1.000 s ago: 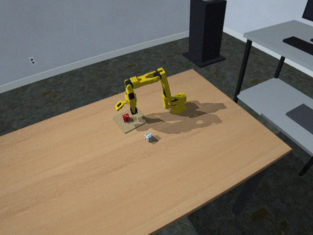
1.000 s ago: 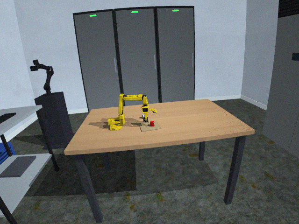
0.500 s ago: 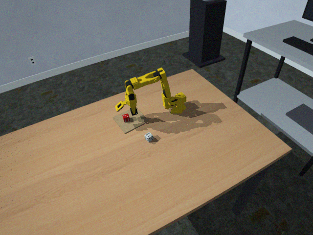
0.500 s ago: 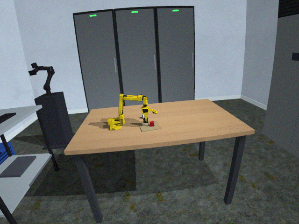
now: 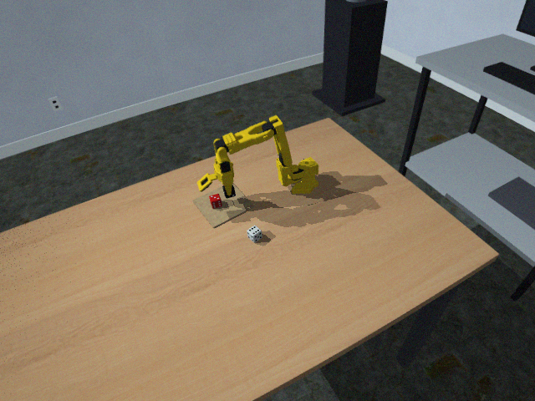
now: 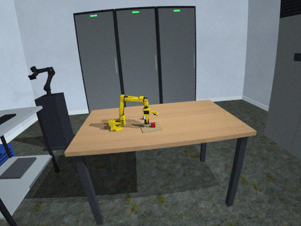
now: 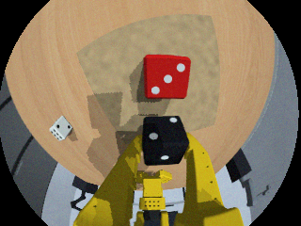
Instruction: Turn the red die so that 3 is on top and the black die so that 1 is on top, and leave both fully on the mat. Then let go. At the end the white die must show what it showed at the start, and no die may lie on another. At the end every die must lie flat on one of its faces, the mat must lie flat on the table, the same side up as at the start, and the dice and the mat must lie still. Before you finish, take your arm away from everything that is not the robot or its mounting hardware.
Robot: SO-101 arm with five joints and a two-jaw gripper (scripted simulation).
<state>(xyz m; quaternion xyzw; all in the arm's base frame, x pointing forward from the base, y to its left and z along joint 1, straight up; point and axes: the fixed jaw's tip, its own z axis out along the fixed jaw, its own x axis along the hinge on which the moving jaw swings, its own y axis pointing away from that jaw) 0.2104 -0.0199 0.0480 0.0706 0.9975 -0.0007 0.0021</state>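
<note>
The tan mat [image 5: 219, 207] lies flat on the wooden table. The red die [image 5: 215, 200] rests on the mat with 3 on top, as the wrist view [image 7: 167, 75] shows. My gripper [image 5: 228, 191] is shut on the black die [image 7: 165, 139] and holds it over the mat, right next to the red die. The black die is mostly hidden by the fingers in the top and exterior views. The white die [image 5: 254, 233] sits on the table off the mat, and it also shows in the wrist view [image 7: 60, 128]. In the exterior view the gripper [image 6: 146, 121] stands beside the red die [image 6: 153, 125].
The arm's yellow base [image 5: 302, 175] stands on the table to the right of the mat in the top view. A grey desk with shelves [image 5: 479, 129] is to the right of the table. A dark pedestal [image 5: 352, 52] stands on the floor behind.
</note>
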